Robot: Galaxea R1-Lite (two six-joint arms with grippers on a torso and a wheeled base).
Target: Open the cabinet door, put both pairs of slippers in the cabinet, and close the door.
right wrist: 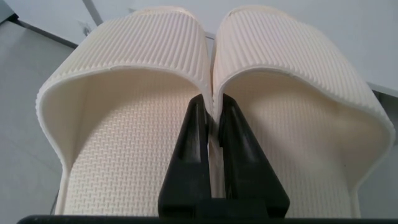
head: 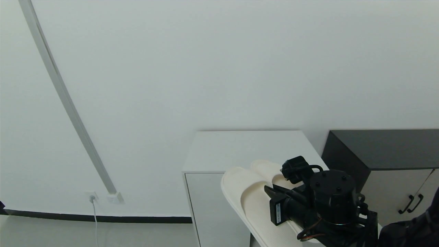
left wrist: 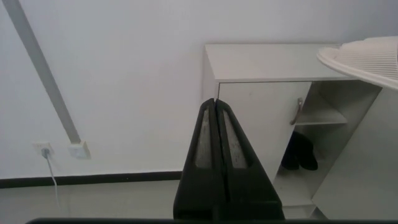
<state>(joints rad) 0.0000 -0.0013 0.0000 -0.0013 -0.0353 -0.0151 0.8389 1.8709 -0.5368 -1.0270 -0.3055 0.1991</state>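
Observation:
A pair of cream ribbed slippers [right wrist: 124, 124] is held side by side, and my right gripper [right wrist: 213, 102] is shut on their touching inner edges. In the head view the slippers [head: 247, 192] hang in front of the white cabinet [head: 247, 147], with the right arm just in front of them. My left gripper [left wrist: 215, 102] is shut on nothing and points at the cabinet [left wrist: 267, 62] from a distance. The cabinet's right half stands open, showing a shelf [left wrist: 320, 118] and dark shoes [left wrist: 300, 152] inside. One slipper's sole [left wrist: 367, 56] juts in above the cabinet's top.
A lower cabinet with a black top [head: 384, 144] and dark handles [head: 411, 204] stands right of the white one. A wall socket with a cable [head: 92, 197] and a grey trunking strip [head: 65, 96] are on the wall to the left.

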